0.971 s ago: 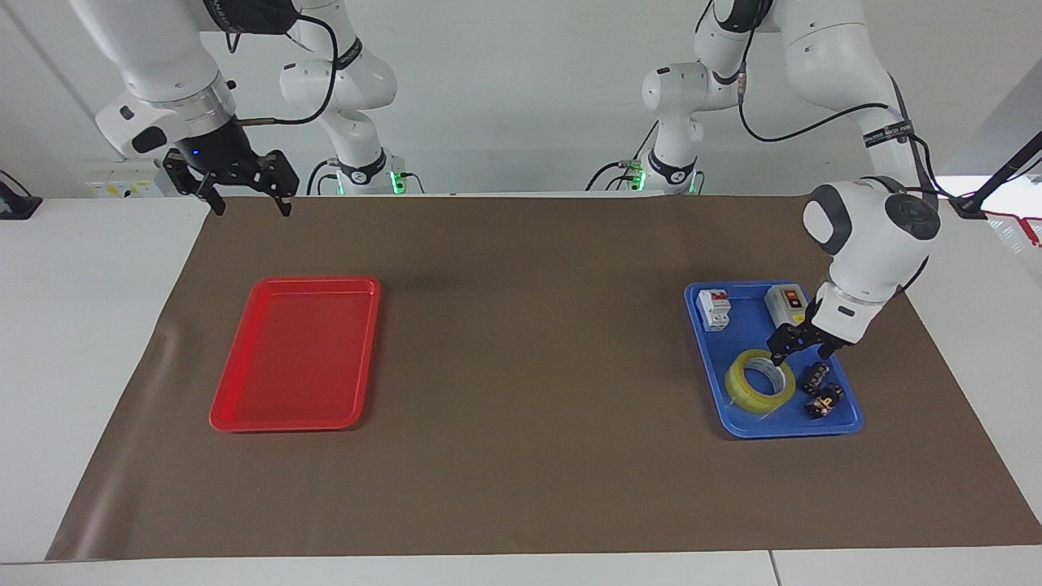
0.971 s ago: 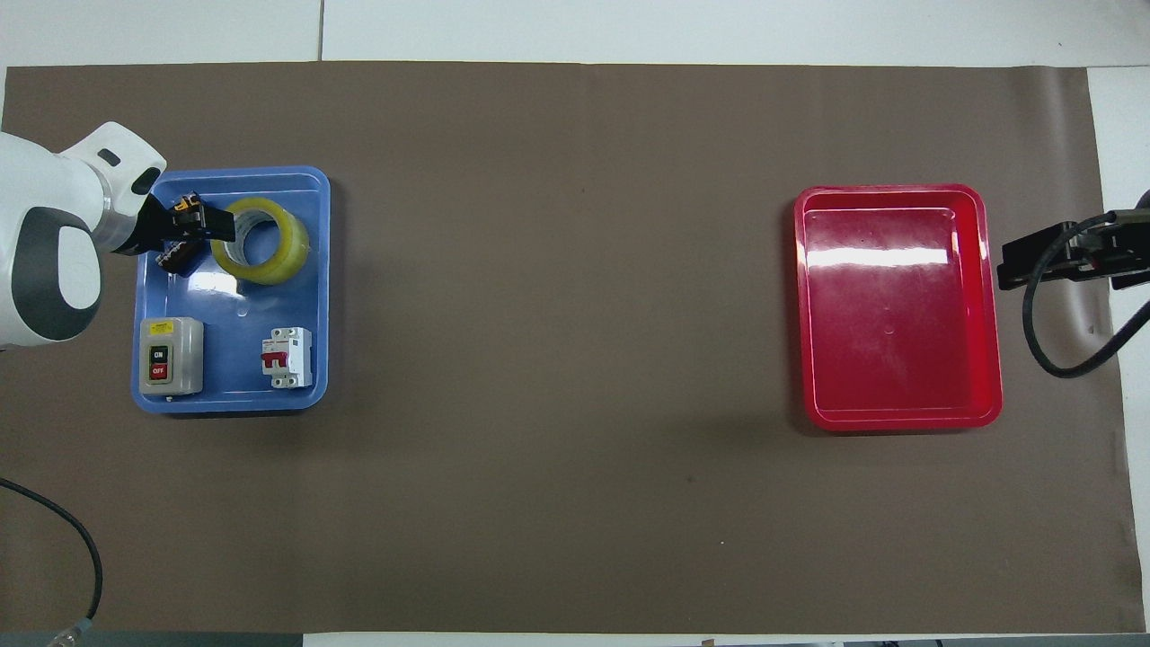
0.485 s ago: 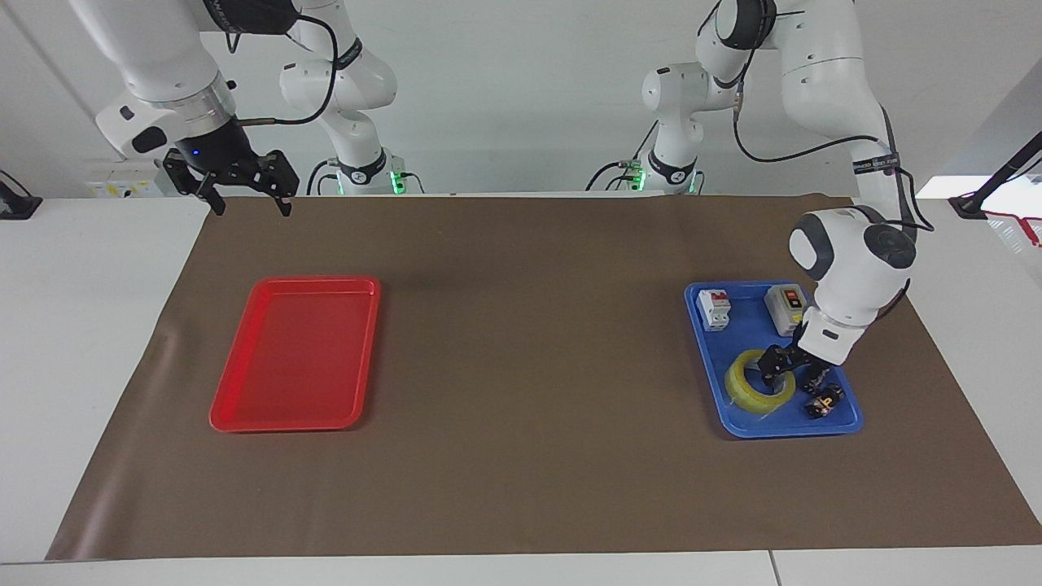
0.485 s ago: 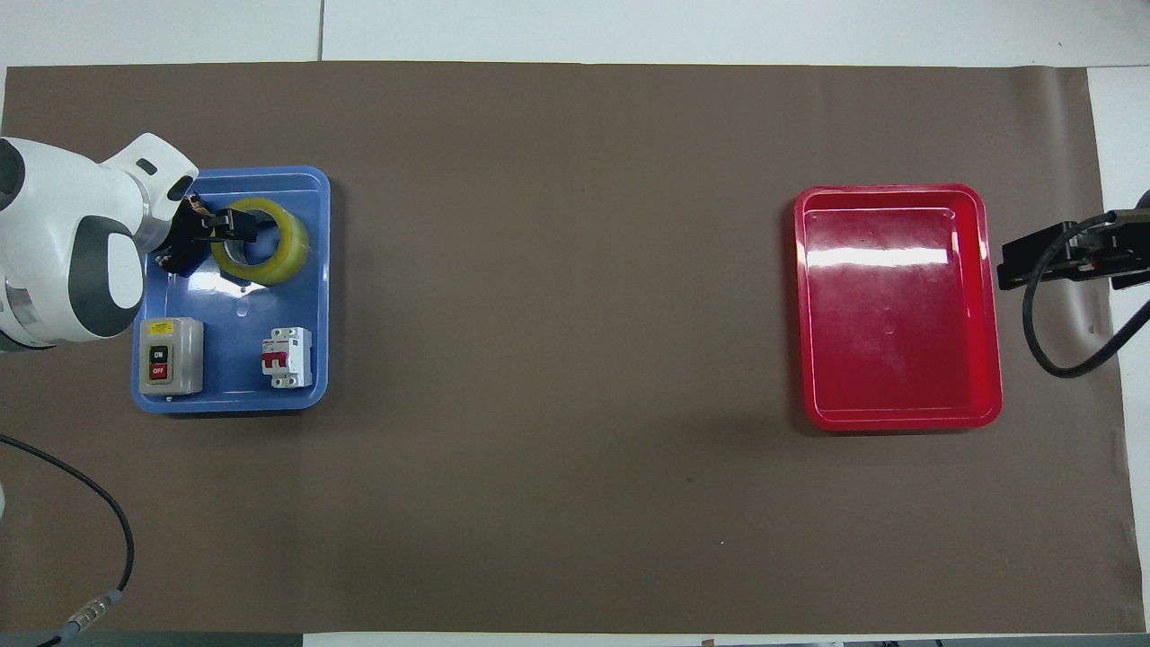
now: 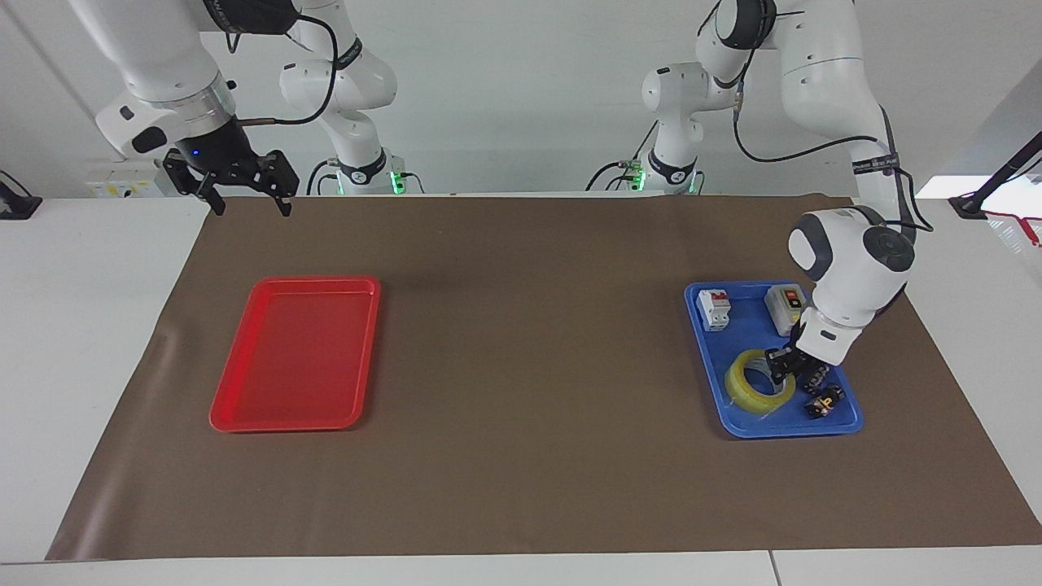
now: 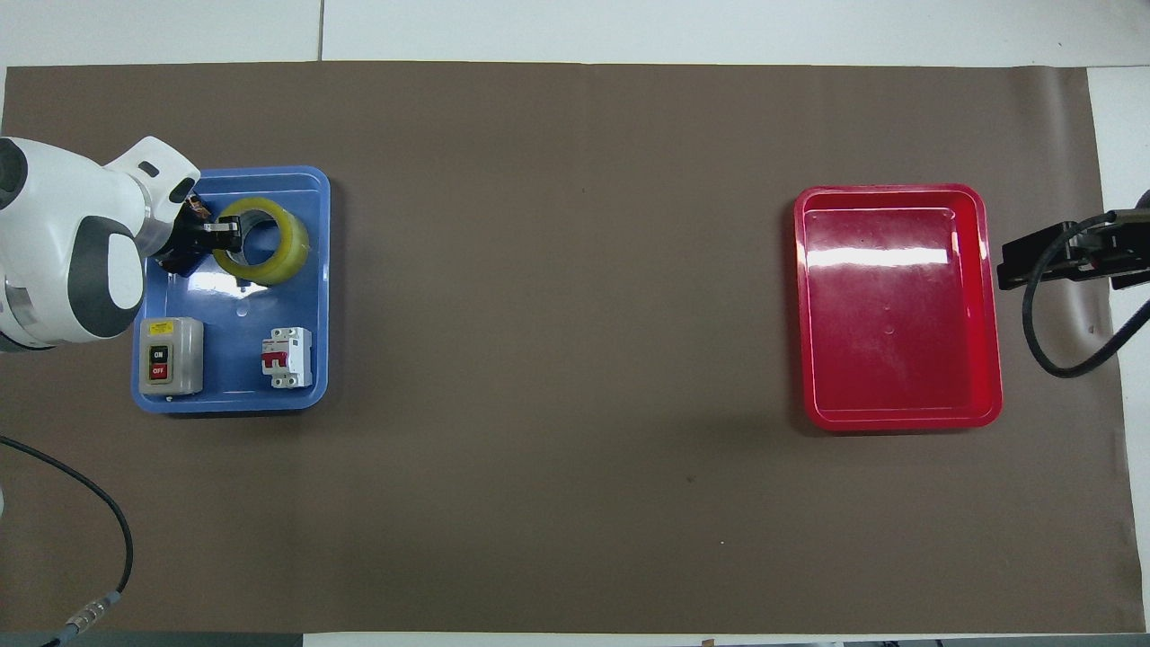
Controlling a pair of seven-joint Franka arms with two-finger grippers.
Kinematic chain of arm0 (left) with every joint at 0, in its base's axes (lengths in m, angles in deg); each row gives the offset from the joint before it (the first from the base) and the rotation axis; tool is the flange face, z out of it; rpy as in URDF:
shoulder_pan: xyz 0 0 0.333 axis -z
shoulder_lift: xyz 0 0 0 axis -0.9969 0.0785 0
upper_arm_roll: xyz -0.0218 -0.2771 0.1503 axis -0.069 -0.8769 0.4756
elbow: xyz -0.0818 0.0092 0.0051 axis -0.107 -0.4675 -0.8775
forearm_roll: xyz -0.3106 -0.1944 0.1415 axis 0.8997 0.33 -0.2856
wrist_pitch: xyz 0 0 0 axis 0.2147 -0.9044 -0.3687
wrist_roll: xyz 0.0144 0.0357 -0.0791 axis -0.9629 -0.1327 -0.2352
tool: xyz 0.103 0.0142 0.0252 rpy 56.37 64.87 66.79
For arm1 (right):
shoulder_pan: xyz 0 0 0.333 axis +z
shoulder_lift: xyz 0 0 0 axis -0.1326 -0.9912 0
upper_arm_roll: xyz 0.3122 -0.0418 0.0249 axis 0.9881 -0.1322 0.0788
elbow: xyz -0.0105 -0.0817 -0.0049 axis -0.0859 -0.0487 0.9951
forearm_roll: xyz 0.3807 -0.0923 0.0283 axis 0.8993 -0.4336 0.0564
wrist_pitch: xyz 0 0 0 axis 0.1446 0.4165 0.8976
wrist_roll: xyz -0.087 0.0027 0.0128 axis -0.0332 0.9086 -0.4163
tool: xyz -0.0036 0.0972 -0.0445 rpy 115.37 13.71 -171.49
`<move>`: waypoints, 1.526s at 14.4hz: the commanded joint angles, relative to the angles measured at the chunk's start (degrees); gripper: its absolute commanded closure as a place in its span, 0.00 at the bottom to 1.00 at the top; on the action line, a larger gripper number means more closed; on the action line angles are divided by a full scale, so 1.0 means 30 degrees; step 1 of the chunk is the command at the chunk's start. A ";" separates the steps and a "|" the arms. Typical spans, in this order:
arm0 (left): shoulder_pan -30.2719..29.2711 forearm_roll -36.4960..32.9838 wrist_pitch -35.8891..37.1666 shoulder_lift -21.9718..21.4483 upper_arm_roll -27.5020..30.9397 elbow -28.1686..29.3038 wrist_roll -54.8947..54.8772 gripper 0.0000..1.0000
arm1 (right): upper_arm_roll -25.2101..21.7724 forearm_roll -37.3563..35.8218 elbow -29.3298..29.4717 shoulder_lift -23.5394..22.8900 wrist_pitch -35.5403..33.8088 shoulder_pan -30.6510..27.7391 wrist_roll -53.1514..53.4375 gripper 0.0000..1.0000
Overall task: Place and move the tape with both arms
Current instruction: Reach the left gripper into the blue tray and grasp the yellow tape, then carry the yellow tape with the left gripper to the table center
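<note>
Left claw pinched on wall of tape roll, lying flat in blue tray: rim grip suited to lifting. Right claw spread, held waiting above mat near red tray, likely drop-off.

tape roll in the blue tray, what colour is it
Translucent yellow tape roll, pale inner ring; clearest in the overhead view.

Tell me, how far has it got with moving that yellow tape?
Barely begun. The left gripper has shut on the tape's wall, but the roll sits in the blue tray. Lifting, handing over and placing remain: the red tray holds nothing, and the right gripper waits open, raised.
</note>
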 commanded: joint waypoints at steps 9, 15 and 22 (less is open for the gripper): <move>0.5021 -0.0104 0.3603 -0.3568 0.0026 0.0912 0.6534 1.00 | 0.0078 0.0093 -0.0105 0.0030 0.0200 -0.0257 -0.0489 0.00; 0.9857 -0.1715 0.0969 -0.2281 -0.0003 0.1149 1.3743 1.00 | 0.0049 0.0122 -0.0134 0.0030 0.0200 -0.0257 -0.0489 0.00; 1.2296 -0.1774 0.0703 -0.0463 -0.0003 0.0268 1.5304 1.00 | 0.0049 0.0093 -0.0222 0.0030 0.0230 -0.0257 -0.0489 0.00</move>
